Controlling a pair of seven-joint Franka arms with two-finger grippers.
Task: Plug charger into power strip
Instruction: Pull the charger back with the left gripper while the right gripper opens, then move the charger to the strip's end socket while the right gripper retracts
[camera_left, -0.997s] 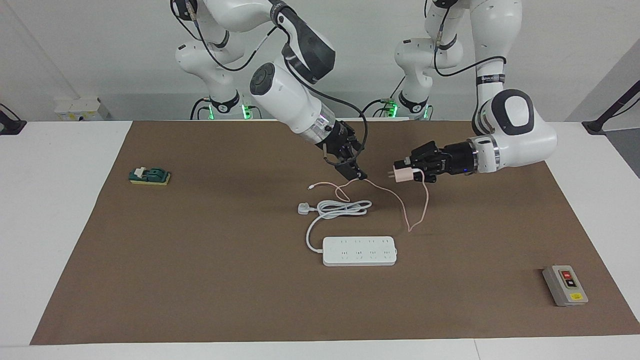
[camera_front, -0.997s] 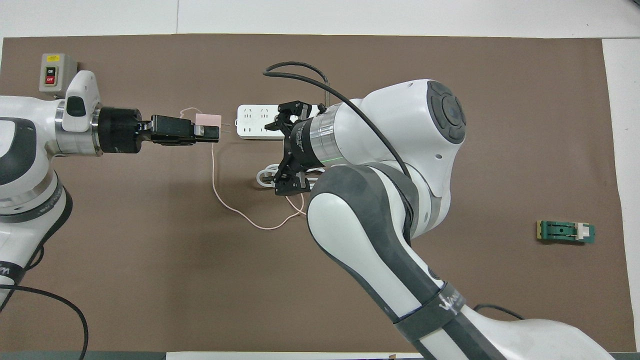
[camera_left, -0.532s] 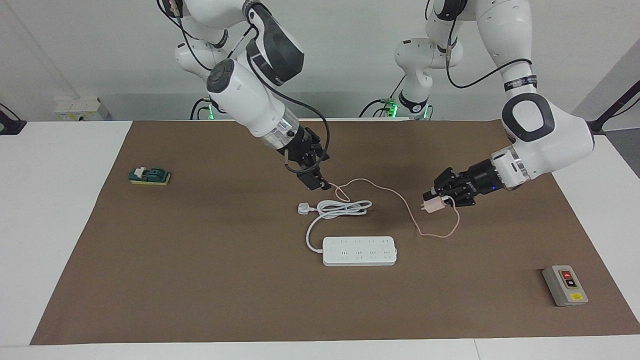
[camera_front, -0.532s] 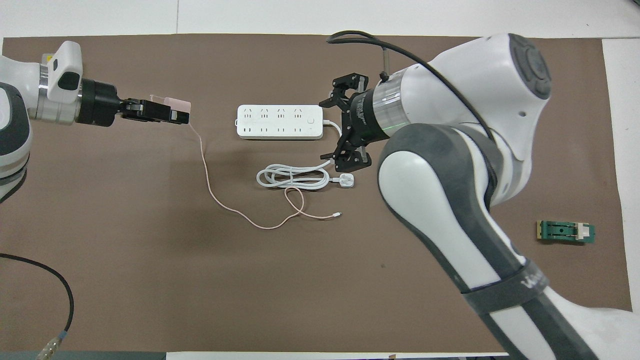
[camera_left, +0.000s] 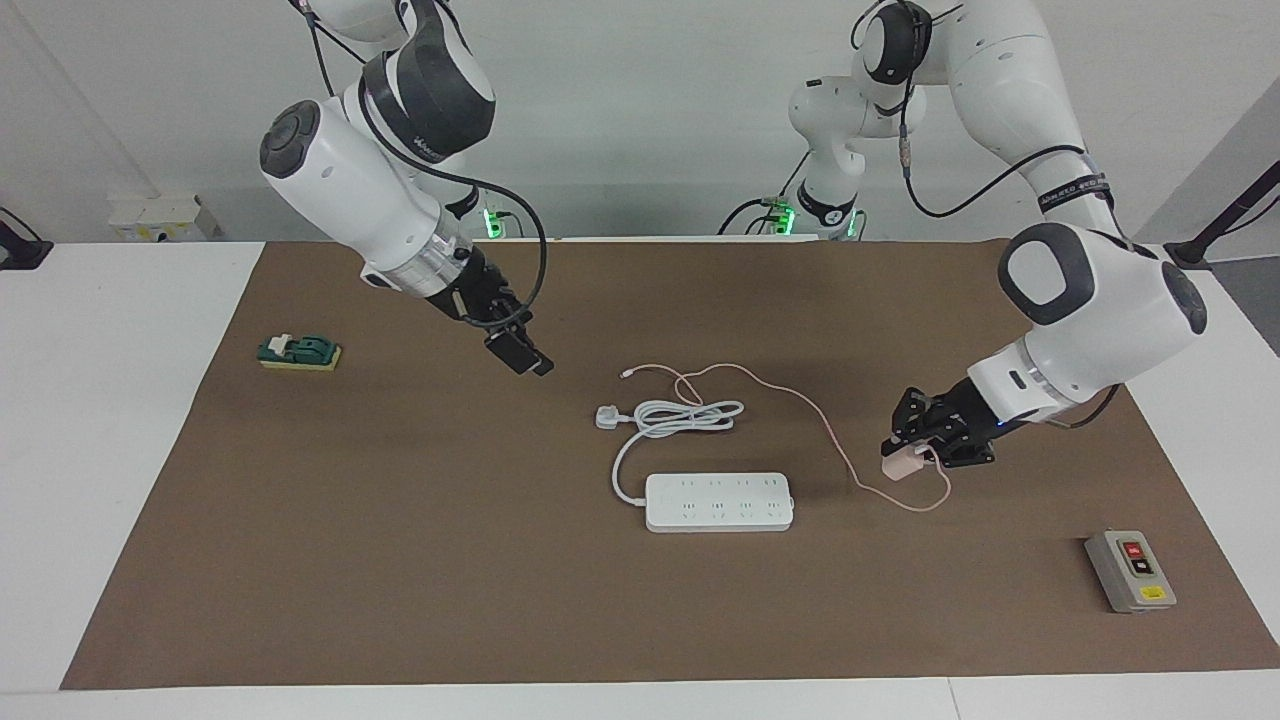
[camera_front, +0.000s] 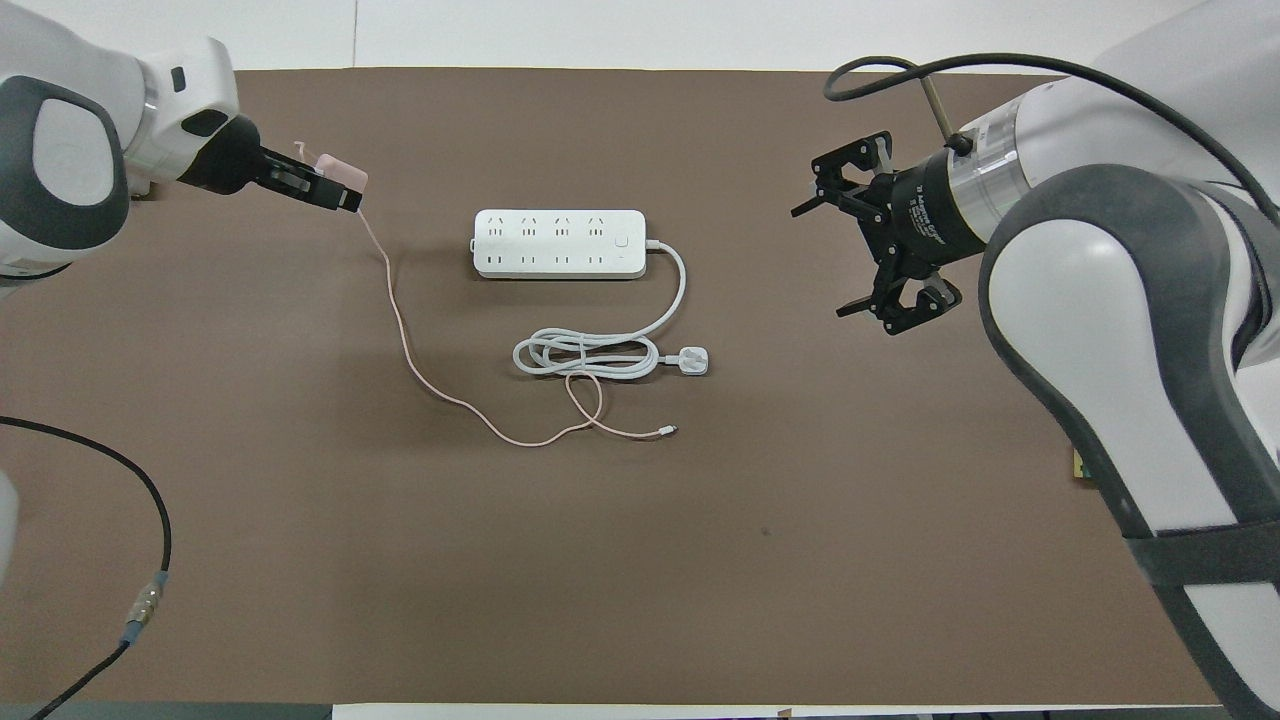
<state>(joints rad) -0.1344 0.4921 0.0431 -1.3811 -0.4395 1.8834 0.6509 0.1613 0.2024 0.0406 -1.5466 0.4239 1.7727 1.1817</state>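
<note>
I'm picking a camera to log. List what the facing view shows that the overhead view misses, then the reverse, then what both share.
Only the facing view: the grey button box, the whole green block, and both arm bases.

Only the overhead view: the right gripper seen broadside, its fingers spread wide apart.

Both: the left gripper shut on the pink charger, the power strip with its coiled white cord, and the pink cable trailing across the mat.

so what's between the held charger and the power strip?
Only bare brown mat between charger and power strip; its pink cable trails robotward. Overhead view.
</note>
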